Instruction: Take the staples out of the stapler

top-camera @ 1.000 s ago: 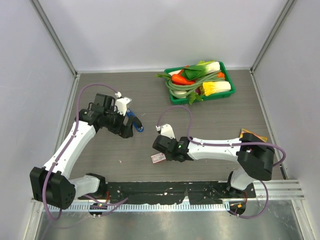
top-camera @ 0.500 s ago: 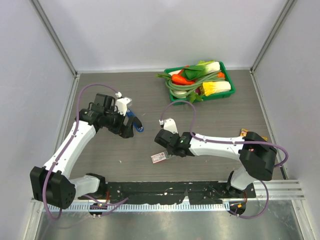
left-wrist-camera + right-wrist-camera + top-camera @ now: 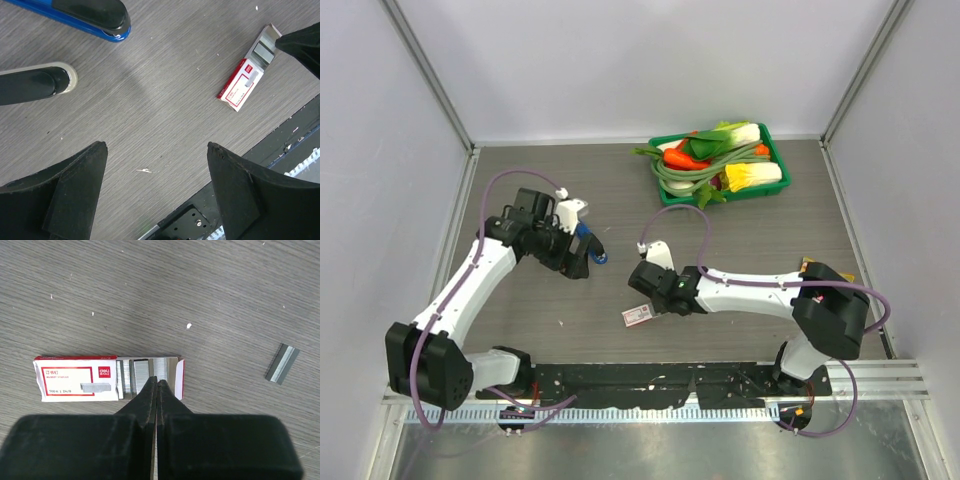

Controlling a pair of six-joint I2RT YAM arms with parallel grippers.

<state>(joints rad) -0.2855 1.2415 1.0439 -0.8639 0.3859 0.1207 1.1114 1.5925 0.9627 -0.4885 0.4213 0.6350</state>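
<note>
The stapler (image 3: 584, 238) lies open at the left of the table: its blue body (image 3: 60, 12) with black top, and a black arm (image 3: 35, 85) swung apart from it. My left gripper (image 3: 588, 258) hovers beside it, open (image 3: 156, 150), holding nothing. My right gripper (image 3: 648, 303) is shut (image 3: 156, 381) with nothing between its fingers. Its tips are over the open end of a white-and-red staple box (image 3: 80, 380). A short silver-grey strip of staples (image 3: 282, 364) lies on the table to the right of that box.
The staple box (image 3: 637, 315) (image 3: 245, 85) lies near the table's front middle. A green tray (image 3: 661, 186) of toy vegetables stands at the back right. An orange object (image 3: 820, 268) lies by the right arm's elbow. The black base rail (image 3: 280, 145) runs along the near edge.
My right gripper has shut and its wrist has shifted slightly back and left over the box. My left arm has barely moved and stays open.
</note>
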